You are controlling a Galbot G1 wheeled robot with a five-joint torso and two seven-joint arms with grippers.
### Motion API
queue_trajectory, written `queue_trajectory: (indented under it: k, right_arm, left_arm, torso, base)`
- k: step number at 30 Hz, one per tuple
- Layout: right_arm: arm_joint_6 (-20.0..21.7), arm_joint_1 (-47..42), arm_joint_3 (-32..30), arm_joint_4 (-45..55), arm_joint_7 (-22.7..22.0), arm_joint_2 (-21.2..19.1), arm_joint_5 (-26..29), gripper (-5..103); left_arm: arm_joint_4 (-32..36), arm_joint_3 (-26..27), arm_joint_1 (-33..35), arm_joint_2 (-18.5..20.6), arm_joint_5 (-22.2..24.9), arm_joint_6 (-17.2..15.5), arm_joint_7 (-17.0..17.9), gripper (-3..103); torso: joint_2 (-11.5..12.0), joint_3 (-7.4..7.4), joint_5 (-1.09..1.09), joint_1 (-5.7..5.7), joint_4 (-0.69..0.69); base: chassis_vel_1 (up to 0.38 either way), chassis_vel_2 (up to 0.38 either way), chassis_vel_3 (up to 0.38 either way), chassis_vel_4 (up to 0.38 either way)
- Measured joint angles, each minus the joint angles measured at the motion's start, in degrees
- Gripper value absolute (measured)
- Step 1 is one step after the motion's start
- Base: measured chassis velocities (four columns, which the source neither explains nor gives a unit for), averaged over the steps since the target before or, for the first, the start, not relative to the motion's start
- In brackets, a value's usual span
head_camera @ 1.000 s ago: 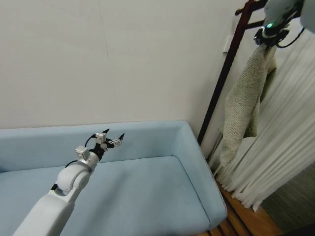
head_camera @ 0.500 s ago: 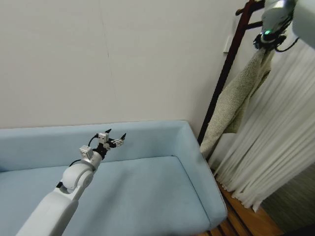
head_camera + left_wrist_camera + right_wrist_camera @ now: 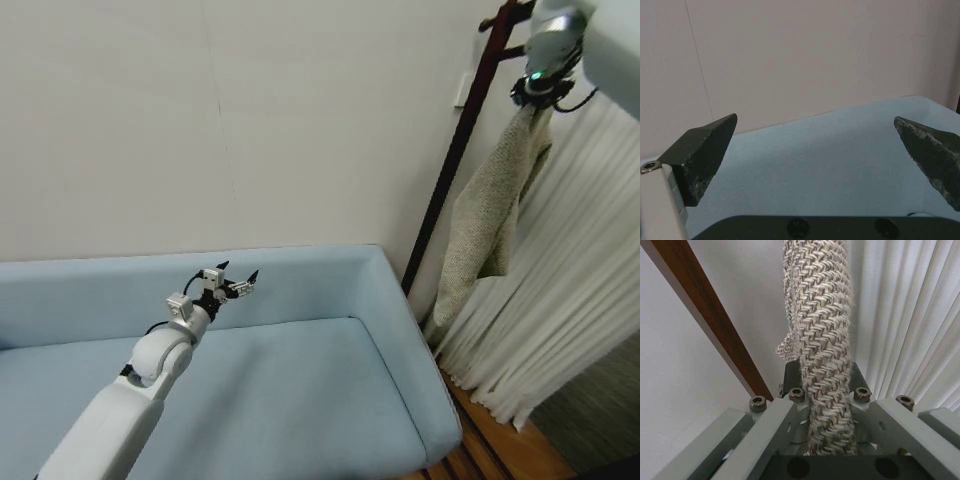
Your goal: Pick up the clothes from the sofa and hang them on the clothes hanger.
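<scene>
A beige knitted garment hangs in the air at the upper right, held at its top by my right gripper, which is shut on it beside the dark wooden coat stand. In the right wrist view the knit runs up between the jaws, with the stand's brown arm close alongside. My left gripper hovers open over the back of the light blue sofa, holding nothing. Its dark fingertips stand wide apart.
White pleated curtains hang right behind the garment. A plain white wall runs behind the sofa. Wooden floor shows at the sofa's right end.
The hanging garment has swung, its lower part moving back right from the stand. My right gripper edged slightly down and left. My left arm barely shifted.
</scene>
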State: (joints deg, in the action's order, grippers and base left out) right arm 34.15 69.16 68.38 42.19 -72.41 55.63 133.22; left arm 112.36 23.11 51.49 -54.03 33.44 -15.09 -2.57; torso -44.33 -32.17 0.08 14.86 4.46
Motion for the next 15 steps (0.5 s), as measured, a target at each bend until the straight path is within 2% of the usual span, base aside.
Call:
queue_trajectory:
  k: [6,8,15]
  right_arm:
    - [-0.03,0.54,1.24,2.34,-0.27,-1.14,0.06,5]
    - [0.48,1.20,2.32,2.82,-0.04,-1.32,0.03,2]
    - [1.38,2.32,3.33,3.14,0.76,-1.35,-0.31,27]
  left_arm:
    - [-0.13,0.04,0.16,-0.06,-0.07,0.21,-0.39,100]
    - [-0.13,0.16,0.16,0.05,-0.08,0.23,-0.61,100]
    - [0.16,0.44,0.43,0.34,-0.08,0.23,-0.87,100]
  torso:
    - [0.00,0.00,0.01,0.00,0.00]
    - [0.00,0.00,0.01,0.00,0.01]
    - [0.00,0.01,0.00,-0.01,0.00]
  base:
    - [0.000,0.000,0.000,0.000]
    - [0.000,0.000,0.000,0.000]
    - [0.000,0.000,0.000,0.000]
